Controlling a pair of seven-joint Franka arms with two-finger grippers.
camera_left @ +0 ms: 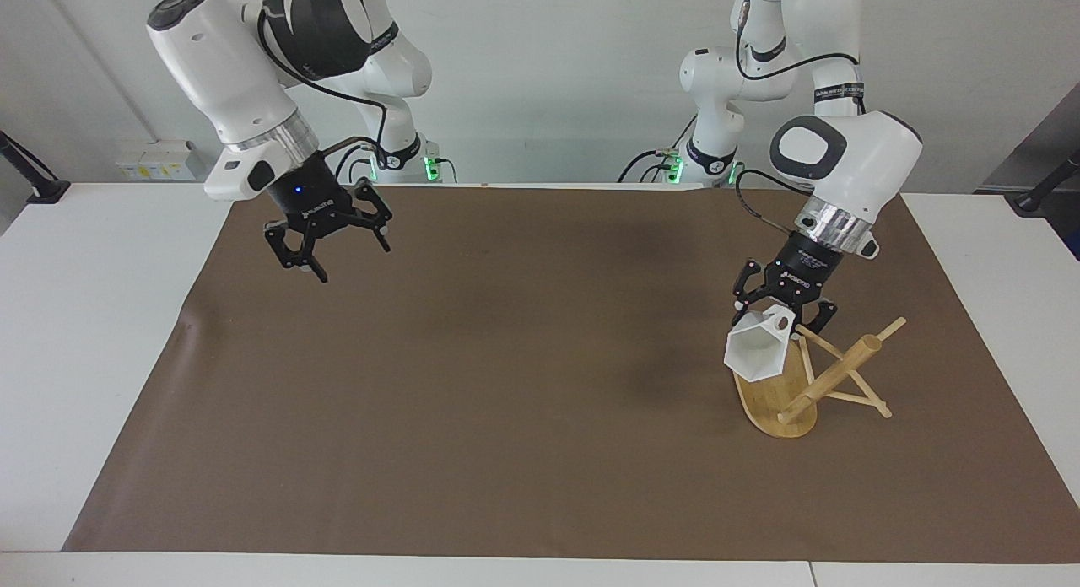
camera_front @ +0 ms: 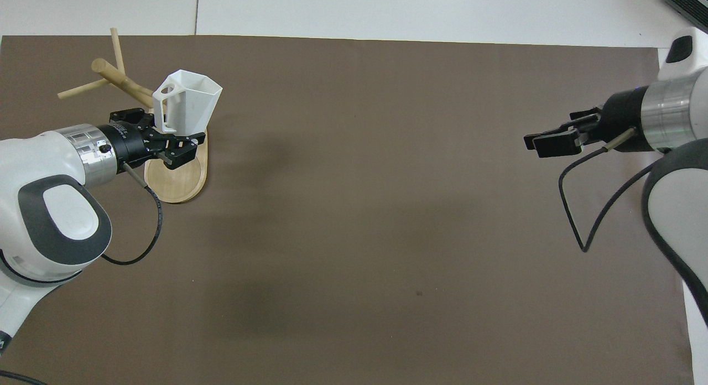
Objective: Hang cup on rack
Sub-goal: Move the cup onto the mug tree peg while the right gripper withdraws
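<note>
Cup: white faceted cup (camera_left: pixel 757 352) is off the bench, tilted with its mouth facing away from the robots, over the rack's base; the handle hole faces up toward the pegs.
Rack: bamboo rack (camera_left: pixel 810 383) stands toward the left arm's end of the bench, post leaning, thin pegs crossing near its top; no peg has entered the handle hole.
Left tool: left tool (camera_left: pixel 786 310) pinches the cup by its handle side, fingertips pressed in on it.
Right tool: right tool (camera_left: pixel 327 243) hangs spread and empty over the mat (camera_left: pixel 472 385) at the other end, drawing back toward its own side.
Step in hand: lining up the hole with a peg.
Advice: judged best to approach along the peg's own axis, slowly; release only once the handle sits well down the peg.
Risk: a sideways nudge could tip the rack.
</note>
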